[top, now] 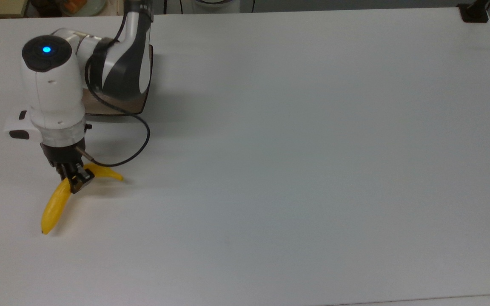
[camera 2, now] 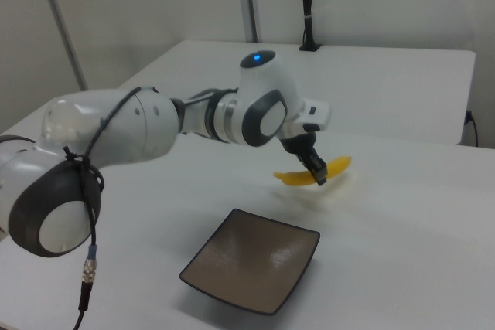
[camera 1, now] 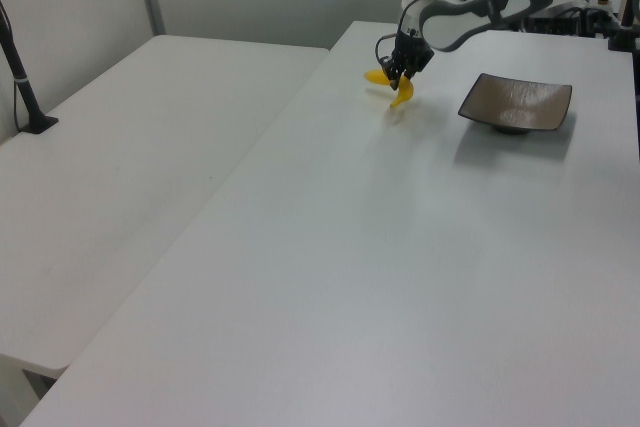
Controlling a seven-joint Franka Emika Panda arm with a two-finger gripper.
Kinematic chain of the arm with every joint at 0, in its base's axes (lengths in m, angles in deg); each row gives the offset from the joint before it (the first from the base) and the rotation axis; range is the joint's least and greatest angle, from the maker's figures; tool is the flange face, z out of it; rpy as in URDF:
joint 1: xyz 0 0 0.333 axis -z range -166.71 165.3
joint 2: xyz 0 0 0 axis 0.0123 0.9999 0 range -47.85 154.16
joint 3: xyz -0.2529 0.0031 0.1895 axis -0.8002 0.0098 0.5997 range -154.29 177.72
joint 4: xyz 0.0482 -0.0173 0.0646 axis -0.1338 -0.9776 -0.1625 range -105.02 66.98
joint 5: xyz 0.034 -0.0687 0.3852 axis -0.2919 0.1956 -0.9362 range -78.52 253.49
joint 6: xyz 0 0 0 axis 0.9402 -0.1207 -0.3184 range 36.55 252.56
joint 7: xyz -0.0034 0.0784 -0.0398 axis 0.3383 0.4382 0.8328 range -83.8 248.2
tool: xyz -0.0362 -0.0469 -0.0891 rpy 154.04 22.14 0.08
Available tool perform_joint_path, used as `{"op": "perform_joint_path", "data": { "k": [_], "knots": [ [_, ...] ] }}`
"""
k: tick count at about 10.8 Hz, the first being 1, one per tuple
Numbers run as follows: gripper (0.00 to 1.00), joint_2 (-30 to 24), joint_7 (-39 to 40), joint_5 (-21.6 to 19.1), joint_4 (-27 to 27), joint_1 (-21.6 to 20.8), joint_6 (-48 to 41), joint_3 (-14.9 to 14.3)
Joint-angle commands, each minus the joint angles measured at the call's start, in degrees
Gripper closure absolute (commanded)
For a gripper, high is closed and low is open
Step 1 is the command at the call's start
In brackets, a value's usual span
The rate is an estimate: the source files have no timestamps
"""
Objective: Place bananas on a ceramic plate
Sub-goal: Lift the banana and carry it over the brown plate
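A bright yellow curved banana (top: 55, 207) hangs a little above the white table, with a faint shadow under it in the right view. My gripper (top: 75, 180) is shut on the banana near its middle, pointing down from the white wrist. In the left view the banana (camera 1: 403, 93) dangles under the gripper (camera 1: 398, 74), to the left view's left of the square brown ceramic plate (camera 1: 517, 103). From the right view, the plate (camera 2: 255, 268) lies nearer the camera than the banana (camera 2: 340, 165) and gripper (camera 2: 318, 175). In the top view the arm covers most of the plate (top: 141, 105).
A black clamp post (top: 474, 12) stands at the top view's far right corner. A black cable (top: 136, 144) loops from the wrist over the table. A second white table (camera 1: 120, 177) adjoins at the left view's left.
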Motion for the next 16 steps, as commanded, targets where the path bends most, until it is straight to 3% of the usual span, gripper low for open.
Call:
{"op": "perform_joint_path", "data": {
  "k": [1, 6, 8, 9, 11, 12, 13, 14, 16],
  "knots": [
    [0.91, -10.84, 10.95, -4.94, -9.46, 0.64, -7.24, 1.73],
    [0.91, -25.09, 23.79, -8.28, -26.76, 1.16, -9.46, 1.73],
    [0.91, -33.85, 32.38, -12.31, -36.94, 2.74, -9.72, 1.21],
    [0.91, -37.56, 35.56, -12.42, -41.35, 3.88, -9.73, 1.03],
    [0.91, -40.40, 38.74, -12.51, -44.20, 4.85, -12.43, 0.85],
    [0.82, -40.58, 41.89, -12.42, -44.20, 5.20, -15.32, 0.16],
    [0.32, -40.50, 44.10, -12.42, -43.85, 5.21, -16.66, -0.46],
    [0.00, -40.49, 43.86, -12.42, -43.68, 5.21, -16.67, -0.64],
    [0.00, -40.49, 43.77, -12.42, -43.50, 5.21, -16.67, -0.64]
  ]
}}
